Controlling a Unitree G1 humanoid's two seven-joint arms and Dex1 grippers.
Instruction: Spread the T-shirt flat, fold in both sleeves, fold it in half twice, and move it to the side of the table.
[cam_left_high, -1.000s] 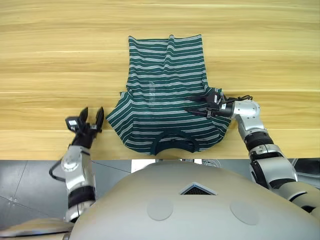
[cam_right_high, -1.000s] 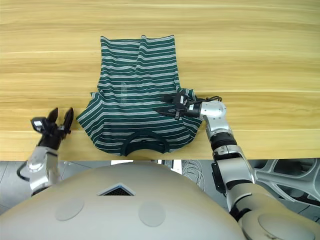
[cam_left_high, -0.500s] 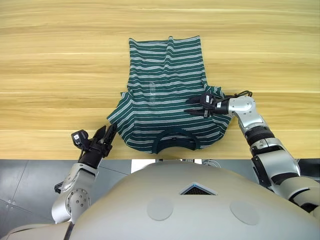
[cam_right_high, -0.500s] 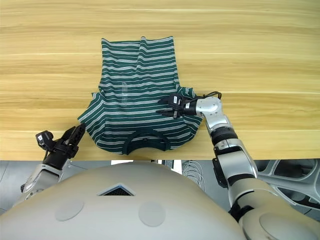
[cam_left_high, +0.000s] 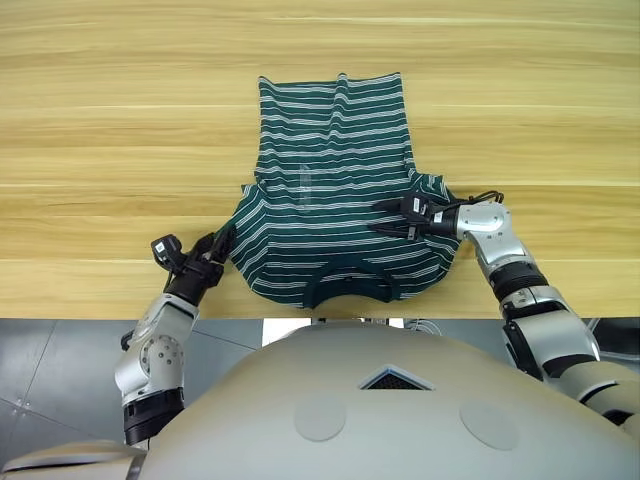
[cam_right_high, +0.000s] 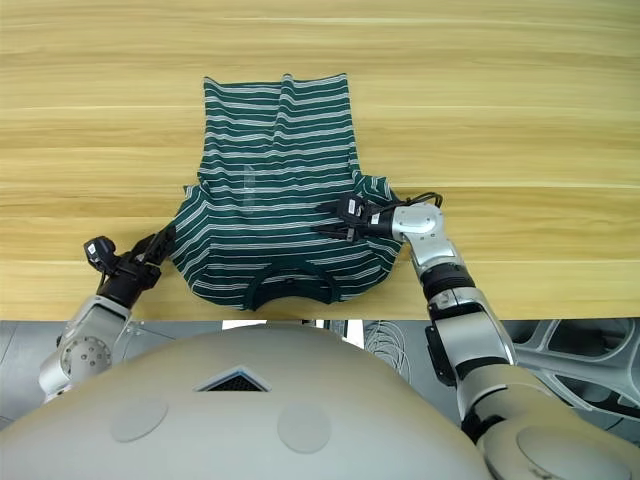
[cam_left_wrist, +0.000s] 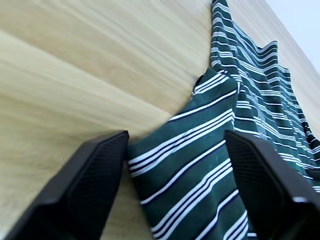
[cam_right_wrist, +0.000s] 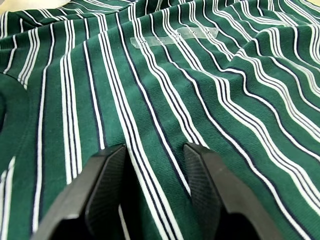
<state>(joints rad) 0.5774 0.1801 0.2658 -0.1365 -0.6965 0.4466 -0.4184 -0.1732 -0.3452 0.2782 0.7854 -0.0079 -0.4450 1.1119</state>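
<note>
Green, white-striped cotton T-shirt (cam_left_high: 330, 150) on pale wooden desk (cam_left_high: 120, 120); left claw (cam_left_high: 220, 242) released, straddling the left sleeve edge; right claw (cam_left_high: 385, 217) released over the right side of the chest.

Light wood-plank table (cam_left_high: 120, 130) is seen, boards run side to side. One green, white-striped T-shirt (cam_left_high: 330, 170) is laid on it near the front edge, collar toward the robot, hem toward the far side, cloth wrinkled.
</note>
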